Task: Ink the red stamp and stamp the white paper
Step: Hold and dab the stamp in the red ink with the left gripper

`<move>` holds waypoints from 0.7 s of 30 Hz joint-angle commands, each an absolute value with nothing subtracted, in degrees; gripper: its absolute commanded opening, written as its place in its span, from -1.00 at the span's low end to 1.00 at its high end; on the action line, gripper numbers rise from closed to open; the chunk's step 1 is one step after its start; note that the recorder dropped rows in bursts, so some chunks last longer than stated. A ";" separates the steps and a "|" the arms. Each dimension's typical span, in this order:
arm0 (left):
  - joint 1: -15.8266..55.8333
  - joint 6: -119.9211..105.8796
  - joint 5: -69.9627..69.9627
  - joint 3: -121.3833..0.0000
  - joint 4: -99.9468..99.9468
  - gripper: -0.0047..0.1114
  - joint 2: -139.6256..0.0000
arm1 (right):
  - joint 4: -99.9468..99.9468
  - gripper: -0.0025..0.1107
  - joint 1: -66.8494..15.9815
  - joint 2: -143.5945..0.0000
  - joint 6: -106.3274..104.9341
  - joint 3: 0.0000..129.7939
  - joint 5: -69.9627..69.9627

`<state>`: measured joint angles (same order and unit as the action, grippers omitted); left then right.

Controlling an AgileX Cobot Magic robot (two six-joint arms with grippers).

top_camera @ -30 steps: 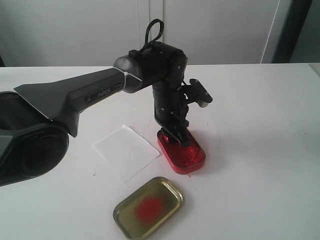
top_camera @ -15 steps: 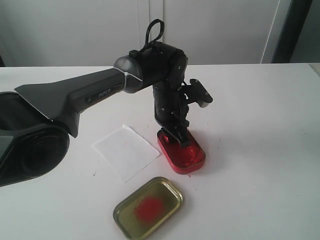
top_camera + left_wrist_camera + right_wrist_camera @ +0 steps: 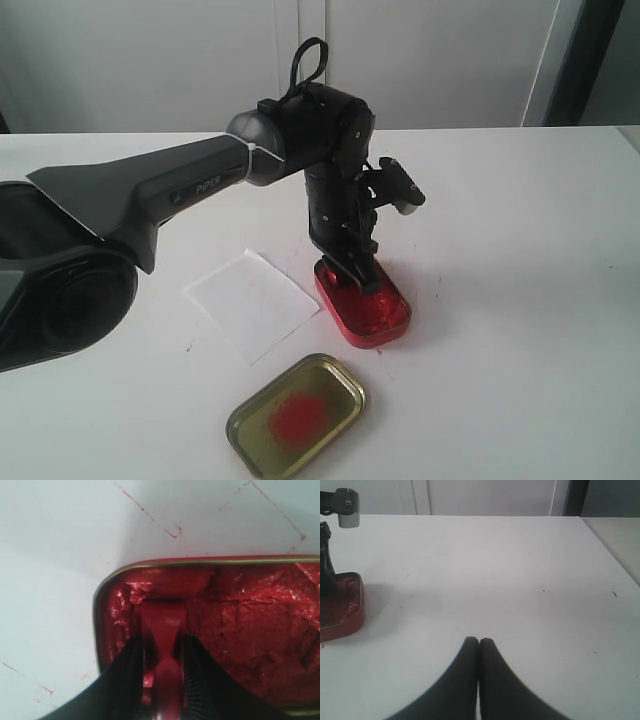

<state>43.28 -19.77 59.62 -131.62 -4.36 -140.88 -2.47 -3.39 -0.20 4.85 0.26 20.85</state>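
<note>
My left gripper (image 3: 357, 276) points down into the red ink tin (image 3: 372, 312) and is shut on the red stamp (image 3: 163, 645). In the left wrist view the stamp's narrow handle sits between the black fingers (image 3: 129, 670), and its block base presses into the red paste at one end of the ink tin (image 3: 260, 630). The white paper (image 3: 252, 303) lies flat just left of the tin in the exterior view. My right gripper (image 3: 479, 641) is shut on nothing, high over bare table, and is out of the exterior view.
The gold tin lid (image 3: 296, 414) with a red smear lies in front of the paper. The left arm's grey body (image 3: 120, 200) stretches in from the left. Faint red marks (image 3: 172, 531) dot the white tabletop beside the tin. A wall stands behind the table.
</note>
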 commanded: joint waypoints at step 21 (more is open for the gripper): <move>43.55 -19.73 61.73 -134.72 -5.71 -0.92 -135.90 | -2.81 -0.96 -3.42 0.00 4.87 0.00 20.04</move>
